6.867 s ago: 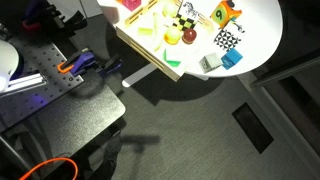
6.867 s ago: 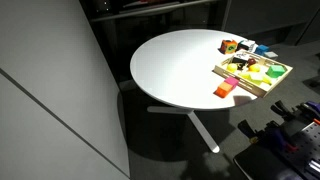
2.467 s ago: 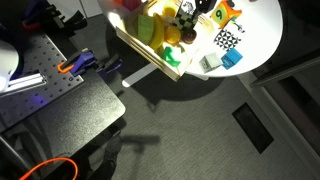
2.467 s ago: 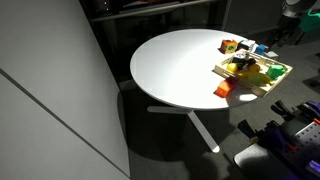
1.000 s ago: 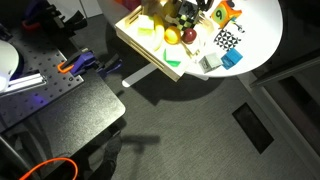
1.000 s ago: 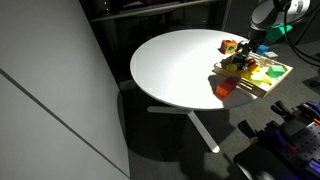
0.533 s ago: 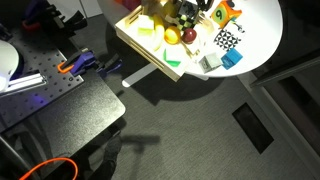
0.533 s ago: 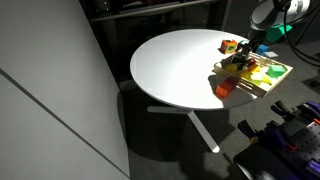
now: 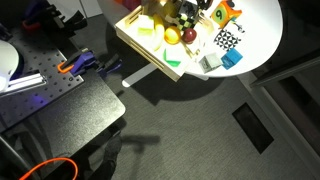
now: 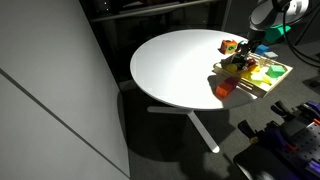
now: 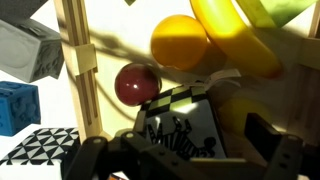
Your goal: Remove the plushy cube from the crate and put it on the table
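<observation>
The claw [image 11: 186, 148] is apart, with one finger on each side of the cube [image 11: 185, 122]. The cube lies in the crate [image 11: 78, 80], directly between the fingers and a little ahead of the claw's body. I cannot tell if the fingers [image 11: 96, 150] touch it already. The cube has no real long axis. Its black and white face sits slightly turned against the line of the fingers, so I think they may close on its corners and not on flat sides.

Just ahead of the claw a red ball [image 11: 138, 85] lies close to the cube's corner. A yellow ball [image 11: 180, 42] and a banana [image 11: 236, 36] lie farther ahead. The crate's thin wall runs near one finger, so a sideways move would probably hit it, and straight up looks the safest way out.

Beyond that wall a grey block [image 11: 26, 50] and a blue block [image 11: 14, 106] stand on the desk [image 10: 180, 65]. The wide bare top in an exterior view gives more room.
</observation>
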Available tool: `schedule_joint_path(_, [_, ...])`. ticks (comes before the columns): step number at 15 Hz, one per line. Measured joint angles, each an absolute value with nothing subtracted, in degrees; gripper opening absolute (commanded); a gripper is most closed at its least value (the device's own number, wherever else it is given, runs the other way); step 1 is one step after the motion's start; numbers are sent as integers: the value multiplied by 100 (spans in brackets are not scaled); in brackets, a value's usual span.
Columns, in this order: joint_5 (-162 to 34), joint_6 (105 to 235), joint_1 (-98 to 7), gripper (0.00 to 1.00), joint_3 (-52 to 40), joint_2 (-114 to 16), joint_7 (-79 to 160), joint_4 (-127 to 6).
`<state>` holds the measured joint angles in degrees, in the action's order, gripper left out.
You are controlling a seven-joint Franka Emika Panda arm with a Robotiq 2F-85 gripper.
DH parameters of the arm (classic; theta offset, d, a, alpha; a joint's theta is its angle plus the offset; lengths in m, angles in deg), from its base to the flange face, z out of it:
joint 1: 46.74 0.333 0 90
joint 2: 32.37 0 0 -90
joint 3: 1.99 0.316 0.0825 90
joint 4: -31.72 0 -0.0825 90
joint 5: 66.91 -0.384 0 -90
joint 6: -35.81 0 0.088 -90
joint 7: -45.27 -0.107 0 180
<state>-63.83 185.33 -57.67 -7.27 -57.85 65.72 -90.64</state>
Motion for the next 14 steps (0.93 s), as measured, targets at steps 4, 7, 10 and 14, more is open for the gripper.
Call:
schedule_joint_path(4, [-6302, 18717, -5776, 100, -746, -5835, 6572, -9063])
schedule_joint_path(7, [-6257, 18902, -5798, 72, -764, -5928, 6574, -9061])
schedule_joint_path(10, [-6176, 19088, -5802, 49, -798, -6062, 6575, -9058])
schedule_joint_path(14, [-6101, 19211, -5801, 20, -806, -6110, 6575, -9054])
